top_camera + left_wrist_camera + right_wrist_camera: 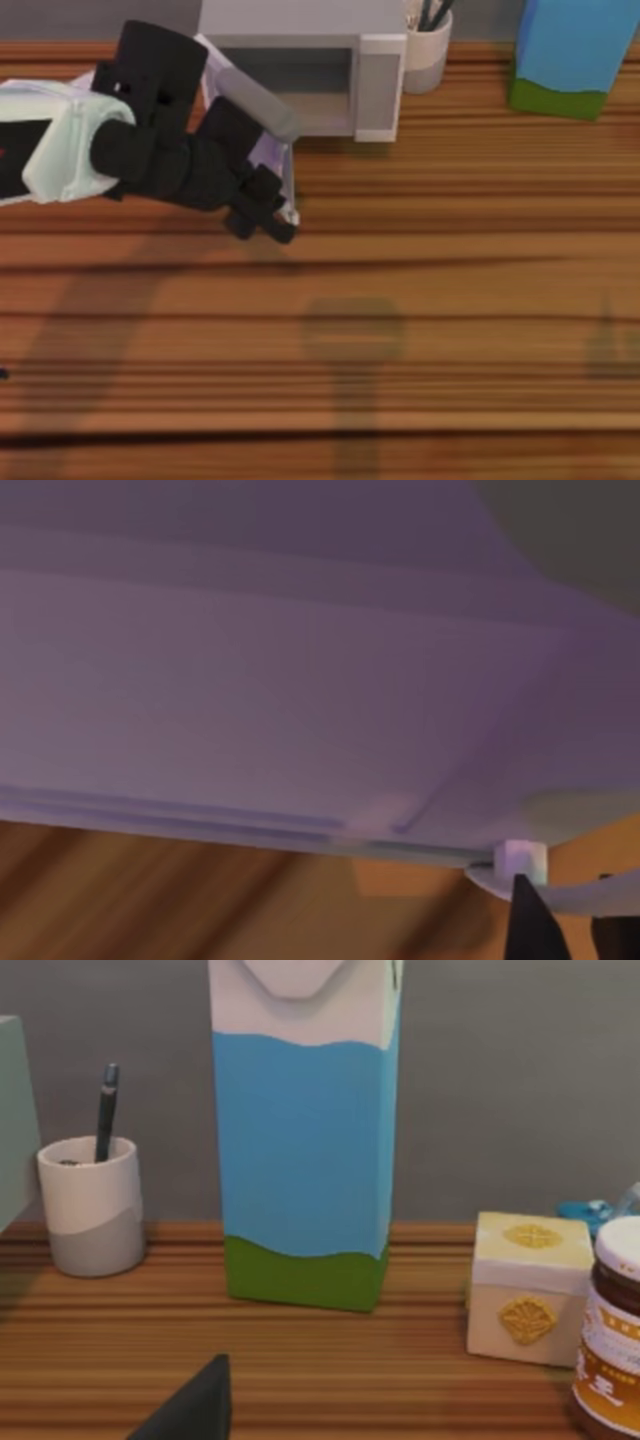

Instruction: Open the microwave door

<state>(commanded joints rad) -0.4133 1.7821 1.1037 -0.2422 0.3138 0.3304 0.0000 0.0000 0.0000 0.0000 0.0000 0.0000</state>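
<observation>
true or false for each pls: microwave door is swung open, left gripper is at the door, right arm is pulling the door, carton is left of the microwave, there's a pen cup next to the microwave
1. The microwave door is swung open from the microwave. True; the dark cavity shows.
2. The left gripper is at the door's outer edge. True.
3. The right arm is pulling the door. False: in the top view no right arm shows, and the right wrist view faces the carton, away from the door.
4. The carton stands to the left of the microwave. False: it is at the top view's right, beyond the cup.
5. A white cup holding pens stands beside the microwave. True, on its right side.
</observation>
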